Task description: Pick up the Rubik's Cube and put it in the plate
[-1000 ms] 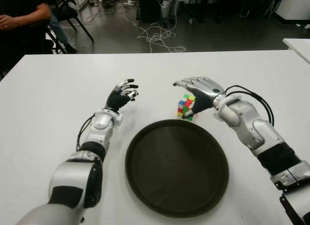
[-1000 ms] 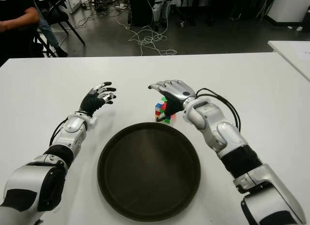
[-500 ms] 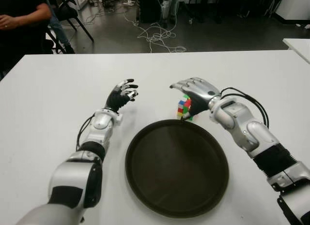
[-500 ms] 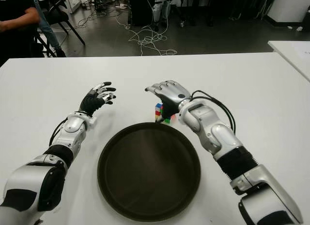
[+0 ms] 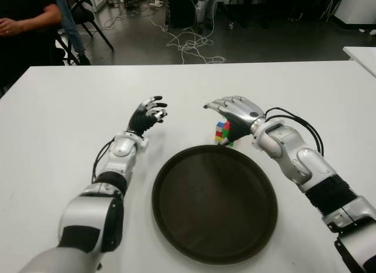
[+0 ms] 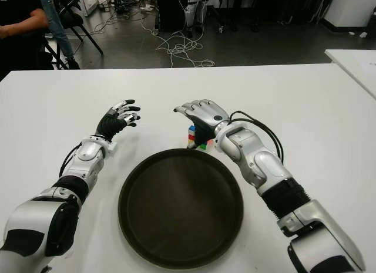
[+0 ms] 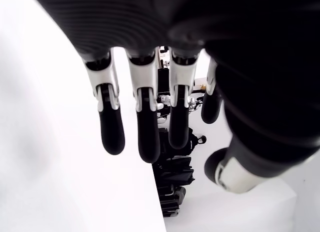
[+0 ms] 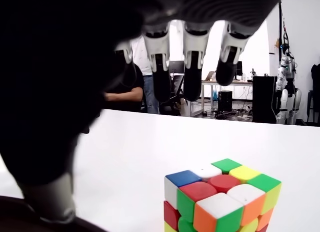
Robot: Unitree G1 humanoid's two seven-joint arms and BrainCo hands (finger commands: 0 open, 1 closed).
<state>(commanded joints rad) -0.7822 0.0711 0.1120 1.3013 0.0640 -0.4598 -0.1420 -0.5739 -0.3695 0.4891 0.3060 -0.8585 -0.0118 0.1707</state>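
Observation:
The Rubik's Cube (image 5: 221, 131) stands on the white table (image 5: 64, 120), just past the far rim of the dark round plate (image 5: 214, 208). My right hand (image 5: 232, 111) hovers over the cube with fingers spread; it hides the cube's right side. In the right wrist view the cube (image 8: 220, 202) sits below the extended fingers (image 8: 192, 77), and nothing touches it. My left hand (image 5: 150, 111) shows to the left of the cube, beyond the plate's left side, with fingers (image 7: 145, 127) relaxed and nothing in it.
A seated person (image 5: 26, 20) is past the table's far left corner, beside chairs. Cables (image 5: 188, 44) lie on the floor behind the table. A second white table (image 5: 361, 53) shows at the right edge.
My right hand has shifted left and a little farther over the cube, covering more of it. The cube, plate and left hand have not moved.

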